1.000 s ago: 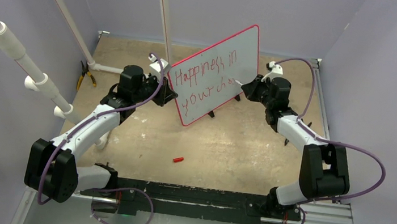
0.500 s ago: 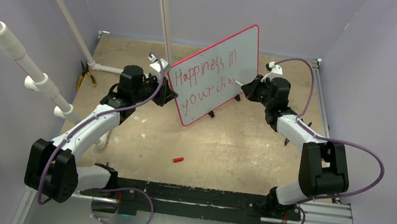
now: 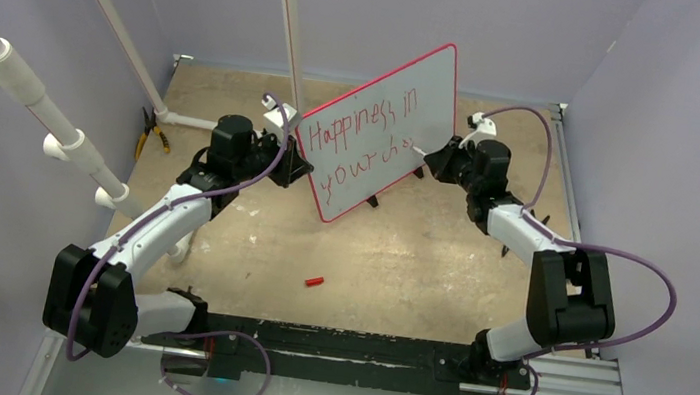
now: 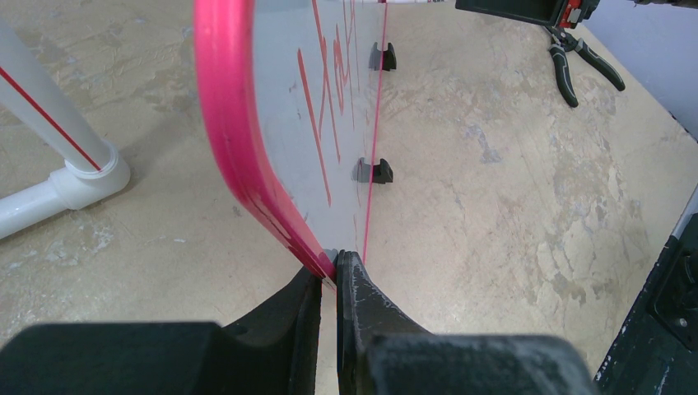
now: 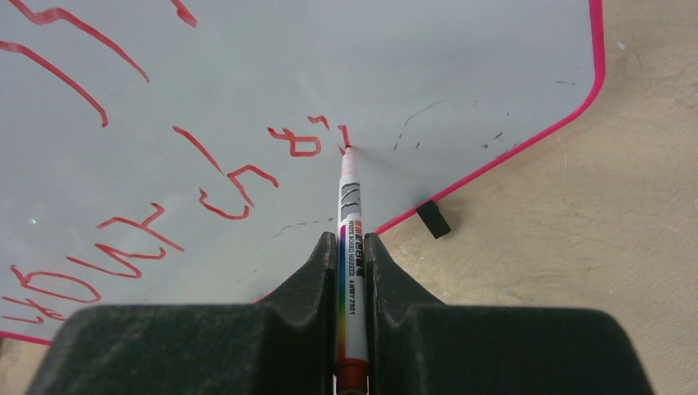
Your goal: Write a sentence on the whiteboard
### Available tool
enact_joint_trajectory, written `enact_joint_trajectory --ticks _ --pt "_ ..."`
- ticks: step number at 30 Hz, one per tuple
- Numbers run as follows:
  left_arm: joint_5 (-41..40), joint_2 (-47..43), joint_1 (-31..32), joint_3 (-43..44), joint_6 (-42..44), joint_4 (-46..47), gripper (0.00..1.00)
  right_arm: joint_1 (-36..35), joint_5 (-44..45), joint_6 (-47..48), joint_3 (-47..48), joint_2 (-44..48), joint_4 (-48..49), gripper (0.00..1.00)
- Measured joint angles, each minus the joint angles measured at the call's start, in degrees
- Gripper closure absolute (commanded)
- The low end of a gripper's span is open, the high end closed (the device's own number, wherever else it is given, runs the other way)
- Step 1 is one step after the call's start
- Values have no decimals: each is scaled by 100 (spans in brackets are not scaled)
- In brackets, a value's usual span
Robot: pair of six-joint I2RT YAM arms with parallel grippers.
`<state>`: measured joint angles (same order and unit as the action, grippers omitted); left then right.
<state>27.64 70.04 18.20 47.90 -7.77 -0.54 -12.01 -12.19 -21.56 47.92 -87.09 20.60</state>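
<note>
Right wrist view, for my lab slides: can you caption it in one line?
Right gripper clamps a whiteboard marker, tip touching the whiteboard at the end of the red sentence.

Red sentence [image 3: 362, 147] "Happiness in your cho" on the whiteboard [image 3: 436, 79]; "WHITE BOARD MARKER" on the marker [image 5: 351, 247] barrel.

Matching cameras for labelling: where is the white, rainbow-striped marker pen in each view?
Top external: marker pen at the red-rimmed whiteboard's right side, tip touching.
Left wrist: likely the white sliver at the top edge.
Right wrist: lower centre, pointing up.
Shared landmark: the whiteboard's red rim.
</note>
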Motion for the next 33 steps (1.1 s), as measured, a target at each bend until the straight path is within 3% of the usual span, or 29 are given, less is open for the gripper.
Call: enact_joint_trajectory --ticks 19,33 --pt "0 0 0 0 -2 0 100 0 -33 -55 -17 562 -20 100" --pt "0 -7 11 0 -2 -2 100 0 -31 -55 105 332 39 100"
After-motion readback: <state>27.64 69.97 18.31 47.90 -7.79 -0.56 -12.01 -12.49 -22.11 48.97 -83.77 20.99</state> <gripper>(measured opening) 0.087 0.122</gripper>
